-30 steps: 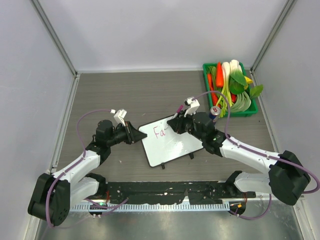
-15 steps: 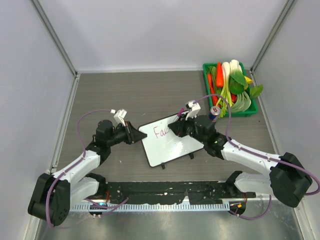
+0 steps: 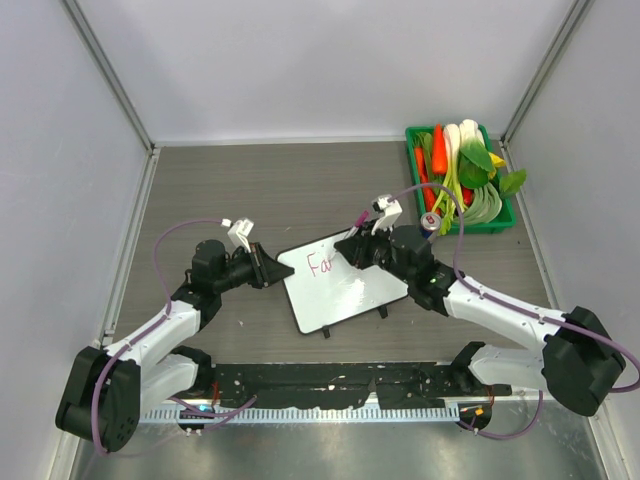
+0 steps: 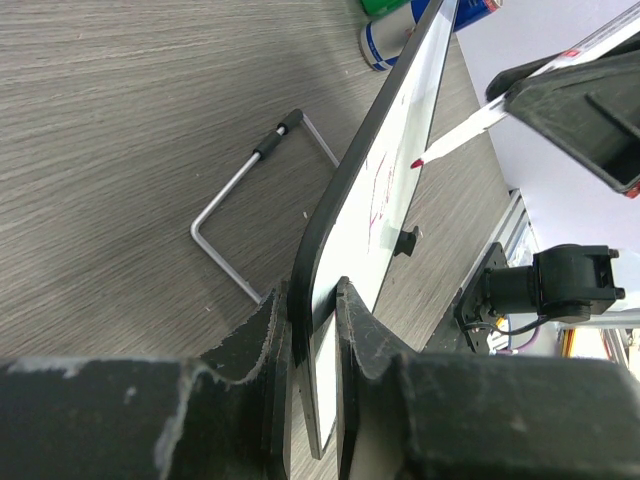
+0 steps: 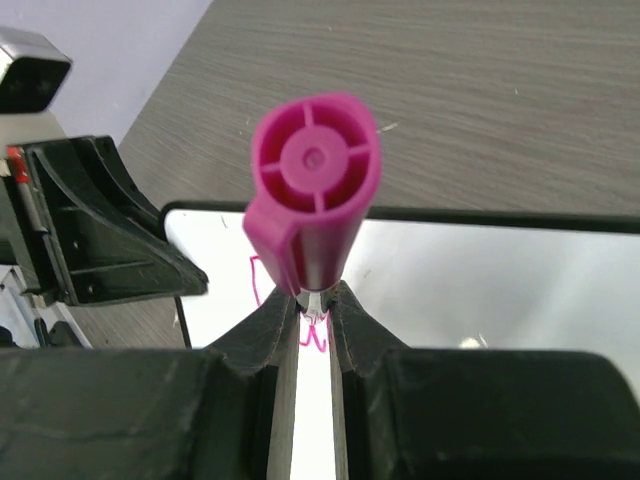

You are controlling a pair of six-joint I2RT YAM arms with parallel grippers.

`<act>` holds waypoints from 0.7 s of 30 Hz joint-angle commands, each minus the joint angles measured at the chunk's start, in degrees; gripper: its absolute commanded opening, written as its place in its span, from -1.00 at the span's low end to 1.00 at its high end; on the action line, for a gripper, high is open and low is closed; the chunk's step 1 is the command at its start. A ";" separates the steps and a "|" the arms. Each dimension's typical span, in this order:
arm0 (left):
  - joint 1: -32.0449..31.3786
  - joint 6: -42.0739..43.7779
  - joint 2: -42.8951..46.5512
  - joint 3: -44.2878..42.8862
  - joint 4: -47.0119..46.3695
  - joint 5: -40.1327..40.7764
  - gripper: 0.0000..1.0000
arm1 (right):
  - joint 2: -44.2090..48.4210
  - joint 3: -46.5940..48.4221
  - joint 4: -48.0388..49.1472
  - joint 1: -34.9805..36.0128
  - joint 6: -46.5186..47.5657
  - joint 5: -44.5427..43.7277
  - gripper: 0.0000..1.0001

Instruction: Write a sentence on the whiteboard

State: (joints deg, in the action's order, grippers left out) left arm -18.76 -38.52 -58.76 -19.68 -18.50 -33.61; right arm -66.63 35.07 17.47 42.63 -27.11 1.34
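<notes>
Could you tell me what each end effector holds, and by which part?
Left end effector: whiteboard, by its edge. Right end effector: marker, by its barrel.

This is a robotics lab test cell. Plain white walls point(image 3: 330, 60) set in aluminium posts point(image 3: 110, 75) box in a grey wood-grain table point(image 3: 250, 190). A left arm point(image 3: 160, 325) and a right arm point(image 3: 500, 310), both white and black, are bolted to a black rail point(image 3: 330, 380) at the near edge, with purple cables point(image 3: 160, 243) looping off them. On the table are a whiteboard point(image 3: 345, 295) and a green tray point(image 3: 485, 229) of vegetables point(image 3: 470, 165).
</notes>
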 commanded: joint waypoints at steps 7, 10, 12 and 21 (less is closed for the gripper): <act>0.31 6.44 -0.48 1.40 2.95 5.57 -1.00 | -2.10 5.27 2.39 -0.09 1.01 -3.89 -0.97; 0.31 6.62 -0.39 1.40 2.95 5.66 -1.00 | -3.33 4.66 2.74 -0.09 1.01 -4.68 -0.97; 0.31 6.62 -0.48 1.40 2.95 5.65 -1.00 | -3.77 4.13 2.74 -0.09 1.01 -5.21 -0.97; 0.31 6.62 -0.30 1.40 2.95 5.66 -1.00 | -0.70 2.90 3.44 -0.27 -1.45 -2.75 -0.97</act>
State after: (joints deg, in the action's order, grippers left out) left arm -18.74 -38.52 -58.74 -19.57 -18.50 -33.63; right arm -70.04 38.04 18.39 42.63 -27.29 -1.67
